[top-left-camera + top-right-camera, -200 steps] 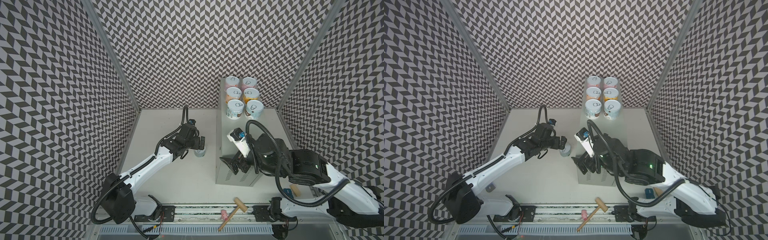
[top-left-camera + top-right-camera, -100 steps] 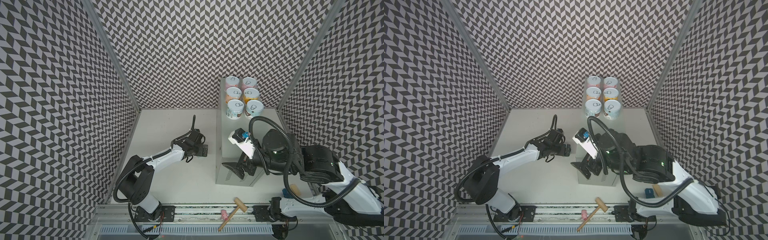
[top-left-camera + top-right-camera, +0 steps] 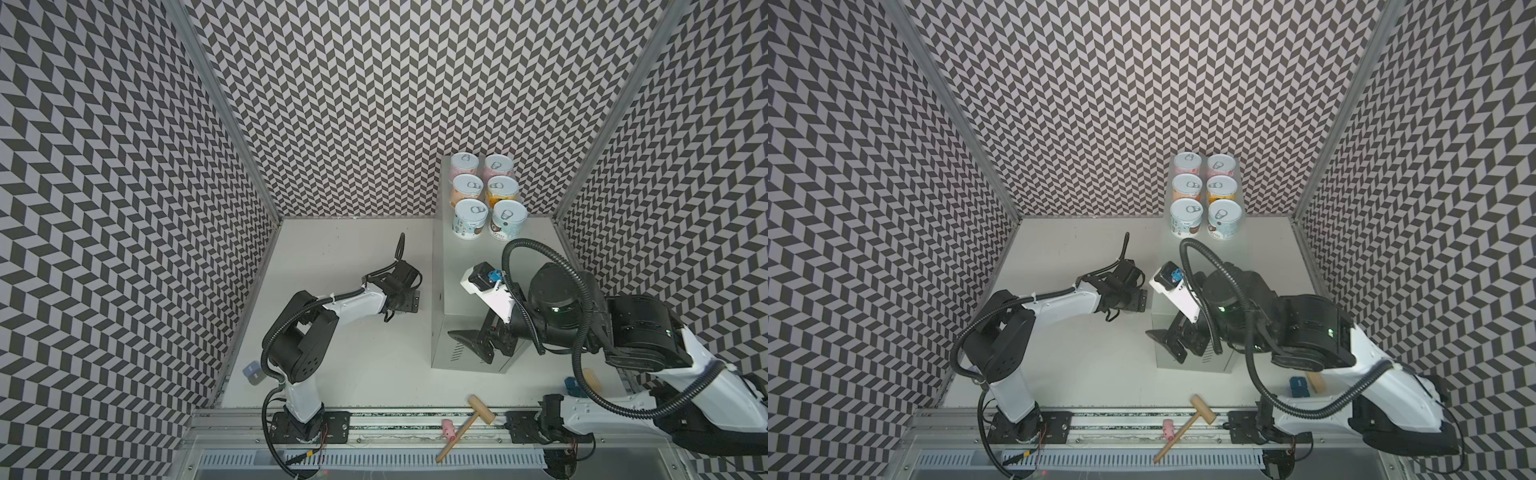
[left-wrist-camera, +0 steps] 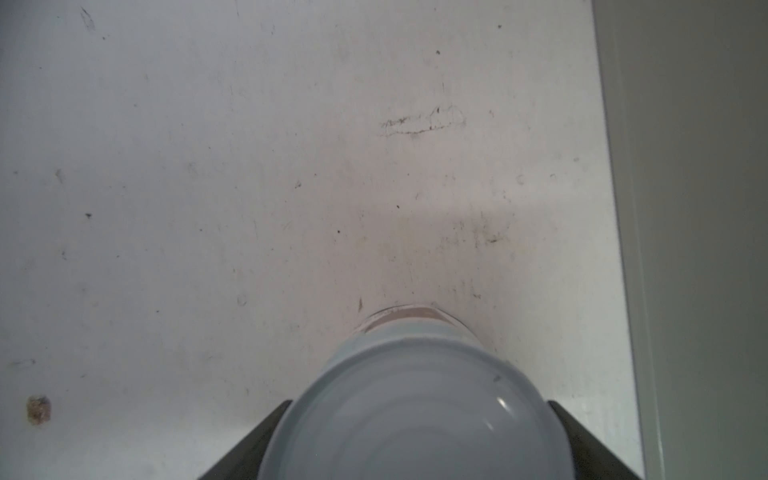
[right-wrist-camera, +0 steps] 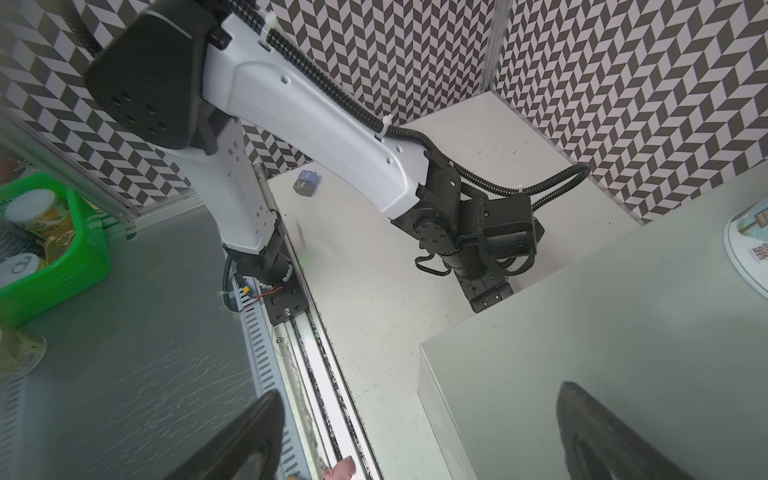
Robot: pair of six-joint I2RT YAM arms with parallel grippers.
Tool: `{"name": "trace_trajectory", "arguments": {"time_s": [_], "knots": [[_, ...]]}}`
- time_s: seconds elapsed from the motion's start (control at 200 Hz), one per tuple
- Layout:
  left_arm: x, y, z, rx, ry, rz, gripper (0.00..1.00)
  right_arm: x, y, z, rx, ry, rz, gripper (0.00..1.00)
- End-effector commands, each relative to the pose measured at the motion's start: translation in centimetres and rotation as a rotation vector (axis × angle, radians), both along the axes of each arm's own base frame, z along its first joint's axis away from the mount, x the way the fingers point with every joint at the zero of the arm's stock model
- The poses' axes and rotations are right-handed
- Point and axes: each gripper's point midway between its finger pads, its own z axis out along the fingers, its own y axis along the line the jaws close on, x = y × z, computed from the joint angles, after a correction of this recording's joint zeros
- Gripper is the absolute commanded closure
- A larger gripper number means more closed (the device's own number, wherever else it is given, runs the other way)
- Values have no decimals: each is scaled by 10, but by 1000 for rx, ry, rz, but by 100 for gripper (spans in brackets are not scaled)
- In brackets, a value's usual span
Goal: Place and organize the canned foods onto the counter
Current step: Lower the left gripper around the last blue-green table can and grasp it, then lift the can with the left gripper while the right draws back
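Folded low since a second ago, the left arm has brought the left gripper (image 3: 405,300) down to the white floor (image 3: 332,249), just beside the counter (image 3: 457,266). Its dark fingers (image 4: 257,449) flank an upright can (image 4: 415,415) standing on the floor. Whether they already clamp it is hard to tell from the wrist view. Six cans (image 3: 469,212) stand in three pairs at the counter's far end. The right gripper (image 3: 473,345), jaws spread wide and empty, hovers over the counter's near corner.
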Motion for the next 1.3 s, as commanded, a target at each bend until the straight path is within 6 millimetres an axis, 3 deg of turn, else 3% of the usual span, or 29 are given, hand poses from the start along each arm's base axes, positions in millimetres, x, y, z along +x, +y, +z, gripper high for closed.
{"name": "trace_trajectory", "arguments": {"time_s": [0.0, 0.295, 0.466, 0.761, 1.086, 1.292], "knots": [[8, 3, 1, 30, -23, 35, 12, 1, -4, 8, 43, -24, -18, 1], [6, 7, 11, 38, -34, 31, 28, 19, -4, -2, -3, -44, -111, 1], [0, 11, 44, 28, -68, 18, 38, 27, -5, 9, 43, -70, -166, 1], [-19, 25, 141, -25, -194, -63, 38, 49, -24, 18, 133, -137, -344, 1], [-92, 26, 282, -241, -385, -373, 38, 70, -52, 23, 182, -189, -554, 1], [-126, 32, 340, -296, -484, -473, 37, 77, -79, 19, 138, -212, -682, 1]]}}
